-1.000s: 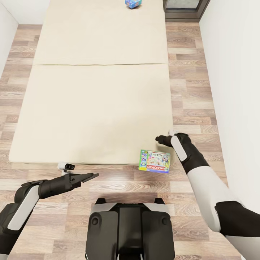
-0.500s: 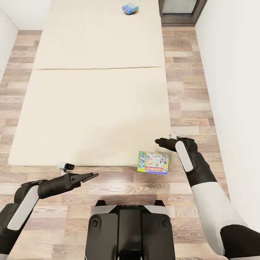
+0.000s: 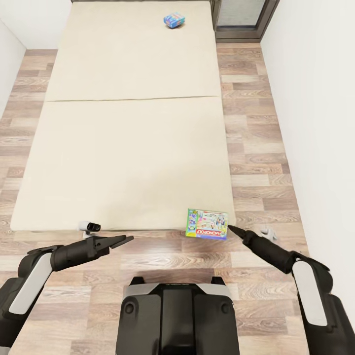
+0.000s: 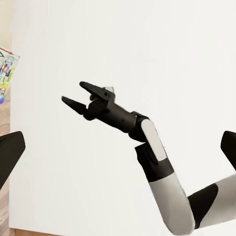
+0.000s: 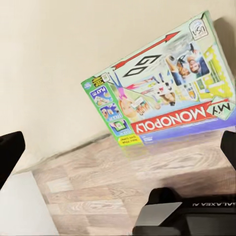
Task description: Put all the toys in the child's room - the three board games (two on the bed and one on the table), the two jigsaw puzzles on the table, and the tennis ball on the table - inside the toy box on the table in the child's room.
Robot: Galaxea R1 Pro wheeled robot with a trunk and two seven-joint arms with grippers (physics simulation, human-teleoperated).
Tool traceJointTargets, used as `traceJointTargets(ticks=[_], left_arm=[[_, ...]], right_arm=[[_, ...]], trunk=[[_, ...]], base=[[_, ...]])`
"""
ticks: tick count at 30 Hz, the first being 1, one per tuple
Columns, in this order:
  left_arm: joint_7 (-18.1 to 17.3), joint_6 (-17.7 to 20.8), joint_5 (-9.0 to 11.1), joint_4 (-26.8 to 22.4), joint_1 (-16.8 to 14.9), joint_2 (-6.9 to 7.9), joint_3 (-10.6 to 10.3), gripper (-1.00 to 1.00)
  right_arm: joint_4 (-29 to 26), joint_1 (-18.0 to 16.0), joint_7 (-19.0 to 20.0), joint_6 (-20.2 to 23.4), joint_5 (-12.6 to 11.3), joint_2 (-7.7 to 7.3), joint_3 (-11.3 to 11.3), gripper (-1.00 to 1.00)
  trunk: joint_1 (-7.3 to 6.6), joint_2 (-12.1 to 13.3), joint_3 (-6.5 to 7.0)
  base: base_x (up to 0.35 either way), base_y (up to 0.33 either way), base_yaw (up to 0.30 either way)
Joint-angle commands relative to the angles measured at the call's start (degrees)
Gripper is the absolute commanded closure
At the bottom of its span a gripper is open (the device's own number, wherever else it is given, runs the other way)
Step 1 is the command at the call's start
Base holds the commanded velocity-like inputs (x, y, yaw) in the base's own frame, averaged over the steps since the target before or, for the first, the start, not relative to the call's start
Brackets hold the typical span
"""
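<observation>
A Monopoly board game box lies flat on the near right corner of the cream bed, at its foot edge; it is large in the right wrist view. My right gripper is open, raised beside the bed, with its tips just right of that box and nothing held. The left wrist view shows the right gripper with jaws apart. A second, blue board game rests at the bed's far end. My left gripper is open and empty over the floor, in front of the bed's foot.
Wood floor surrounds the bed, with a strip along its right side. A white wall closes the right. A dark-framed door stands at the far right. My base is close to the bed's foot.
My right arm has drawn back from above the bed's corner, still raised, its fingers now pointing at the Monopoly box. The view has shifted slightly. The left arm has stayed put.
</observation>
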Motion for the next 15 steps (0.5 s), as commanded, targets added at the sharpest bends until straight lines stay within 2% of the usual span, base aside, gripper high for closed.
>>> traceJointTargets(ticks=[1, 4, 7, 15], left_arm=[[-0.1, 0.3, 0.2, 0.0, 0.0, 0.04, -0.1, -1.00], [0.0, 0.2, 0.1, 0.1, 0.0, 0.06, -0.1, -1.00], [-0.1, 0.2, 0.1, 0.1, 0.0, 0.18, 0.0, -1.00], [-0.2, 0.3, 0.1, 0.4, 0.4, 0.60, -0.1, -1.00]], right_arm=[[-0.2, 2.3, 4.4, -2.1, 0.3, -0.16, -1.1, -1.00], [-0.2, 6.0, 9.4, -6.7, 0.2, -0.37, -1.9, -1.00], [0.3, 7.8, 11.8, -9.0, 0.1, -0.77, -2.2, -1.00], [0.6, 9.4, 13.6, -10.3, -0.1, -1.67, -2.3, -1.00]], trunk=[[0.04, -0.1, 0.04], [0.04, -0.1, 0.27], [0.04, -0.1, 0.48], [0.04, -0.1, 0.99]], base=[[0.000, 0.000, -0.006], [0.000, 0.000, -0.004], [0.000, 0.000, -0.001], [0.000, 0.000, 0.000]])
